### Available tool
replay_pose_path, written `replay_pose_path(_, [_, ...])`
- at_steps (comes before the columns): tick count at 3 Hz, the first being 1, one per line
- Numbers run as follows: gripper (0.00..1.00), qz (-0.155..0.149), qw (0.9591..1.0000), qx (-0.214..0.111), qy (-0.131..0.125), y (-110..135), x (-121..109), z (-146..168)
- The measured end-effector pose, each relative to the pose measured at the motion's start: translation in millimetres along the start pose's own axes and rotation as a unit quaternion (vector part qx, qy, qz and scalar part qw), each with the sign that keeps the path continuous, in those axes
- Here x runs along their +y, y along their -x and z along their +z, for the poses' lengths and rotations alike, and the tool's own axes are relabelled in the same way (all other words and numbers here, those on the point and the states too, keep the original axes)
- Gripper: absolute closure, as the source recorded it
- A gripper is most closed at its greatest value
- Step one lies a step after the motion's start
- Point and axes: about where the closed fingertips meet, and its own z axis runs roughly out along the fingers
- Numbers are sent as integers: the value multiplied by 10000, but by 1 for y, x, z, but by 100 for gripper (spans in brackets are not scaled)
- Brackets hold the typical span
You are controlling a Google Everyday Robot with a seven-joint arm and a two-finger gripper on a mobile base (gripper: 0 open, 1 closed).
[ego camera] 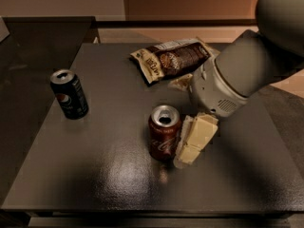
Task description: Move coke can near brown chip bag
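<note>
My gripper [192, 142] hangs low over the table [104, 175]. The coke can [163, 137] stands just beside it, on its left as the camera sees it, touching or all but touching; I cannot tell which. My gripper is released. The can is upright, its long axis vertical, red-brown with white script and a silver top. The brown chip bag [172, 58] lies flat beyond my gripper, well apart from the can.
</note>
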Motion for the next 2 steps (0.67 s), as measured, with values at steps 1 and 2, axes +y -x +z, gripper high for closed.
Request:
replay_pose_path(1, [14,-53,9999,-69,127,6,3,4])
replay_pose_path(2, [38,-94,9995,-166,239,13,6,3])
